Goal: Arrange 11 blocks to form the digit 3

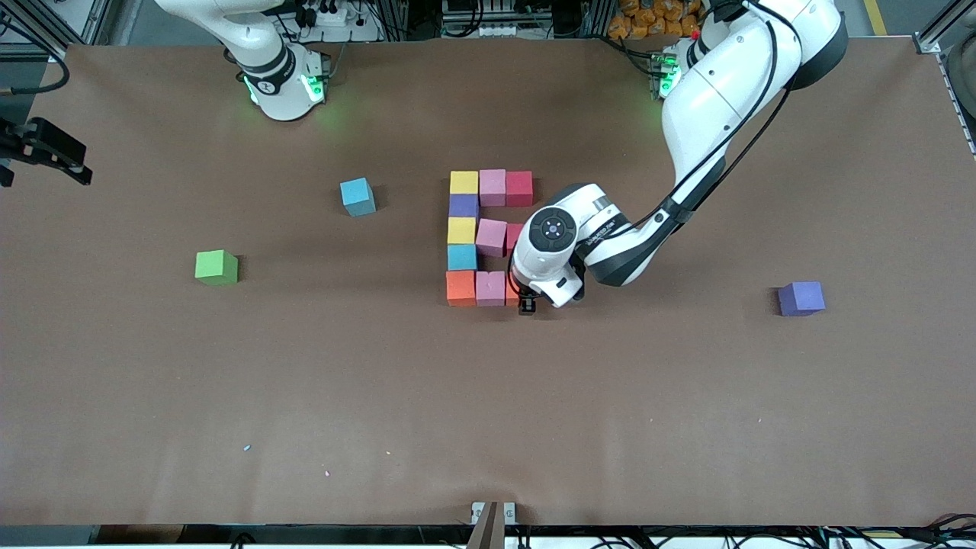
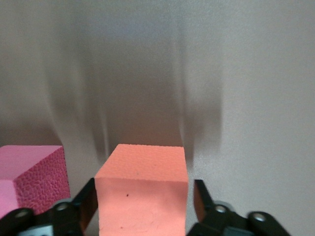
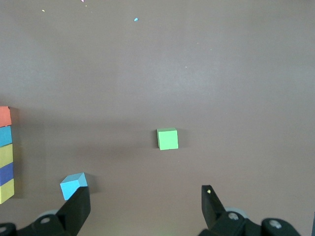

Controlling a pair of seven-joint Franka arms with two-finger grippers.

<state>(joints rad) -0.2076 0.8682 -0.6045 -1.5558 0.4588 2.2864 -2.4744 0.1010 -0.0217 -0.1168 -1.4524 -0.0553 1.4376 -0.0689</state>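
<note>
On the brown table (image 1: 152, 381), in the front view, you see the blocky figure of touching matte cubes (image 1: 488, 238) near the middle. Its top bar, farthest from the front camera, runs yellow cube (image 1: 463, 182), light pink cube (image 1: 492, 187), red cube (image 1: 519, 188). The spine, at the right arm's end of the figure, goes down through a purple cube (image 1: 463, 205), a second yellow cube (image 1: 461, 229), a blue cube (image 1: 461, 257) and an orange cube (image 1: 460, 287). A second pink cube (image 1: 491, 237) sits in the middle bar and a third pink cube (image 1: 490, 288) in the bottom bar. The left gripper (image 1: 526, 305) is low at the bottom bar's end, largely covering the cube there. Three loose cubes lie well apart from the figure: a teal-blue one (image 1: 357, 196) and a green one (image 1: 216, 268) toward the right arm's end, and a violet one (image 1: 801, 298) toward the left arm's end. The right gripper (image 1: 46, 152) is moving at the table's edge.

In the left wrist view, you see the left gripper (image 2: 145, 201) with its fingers (image 2: 84, 202) parted on either side of a second orange cube (image 2: 142, 194), narrow gaps showing on both sides, so it is released rather than gripped. A pink cube (image 2: 32, 177) stands just beside it.

In the right wrist view, you see the right gripper (image 3: 145, 204) spread wide with nothing between its fingers, above bare table with the green cube (image 3: 167, 138) and the teal-blue cube (image 3: 73, 185) below it.
</note>
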